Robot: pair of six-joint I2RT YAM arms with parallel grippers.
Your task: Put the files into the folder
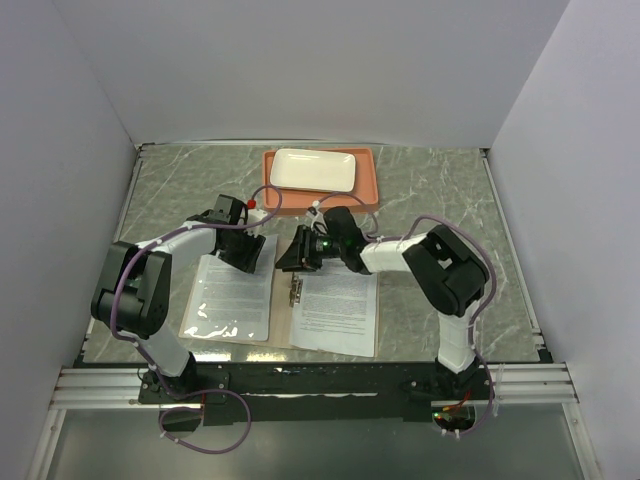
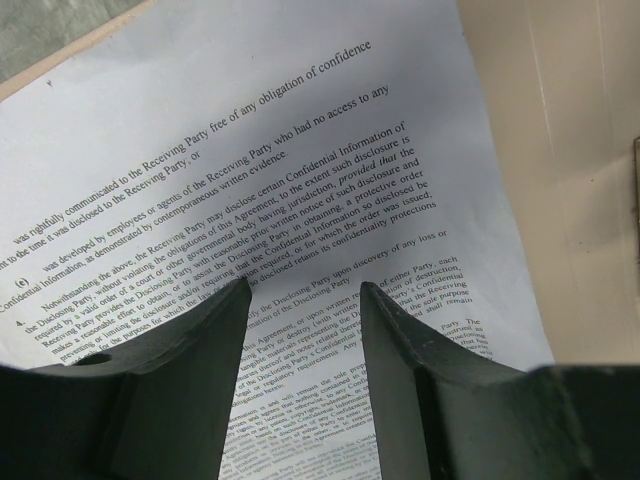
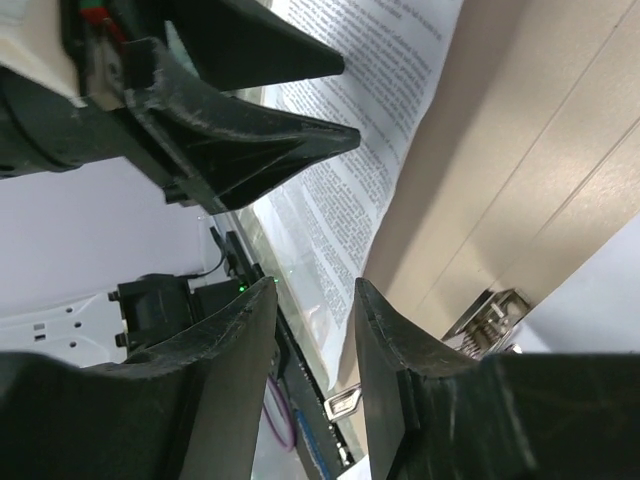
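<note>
Your folder (image 1: 283,322) lies open at 6 o'clock on the table (image 1: 450,220). Left sheet (image 1: 232,295) sits on its left half and looks glossy. Right sheet (image 1: 340,308) sits on the right half, with the clip (image 1: 295,290) between them. Your left gripper (image 2: 305,290) is over the left sheet's 1 o'clock corner, fingers apart, nothing between. Your right gripper (image 3: 315,290) is just at 12 o'clock of the clip, fingers apart, holding nothing. Tray (image 1: 368,190) with plate (image 1: 313,170) sits at 12 o'clock.
</note>
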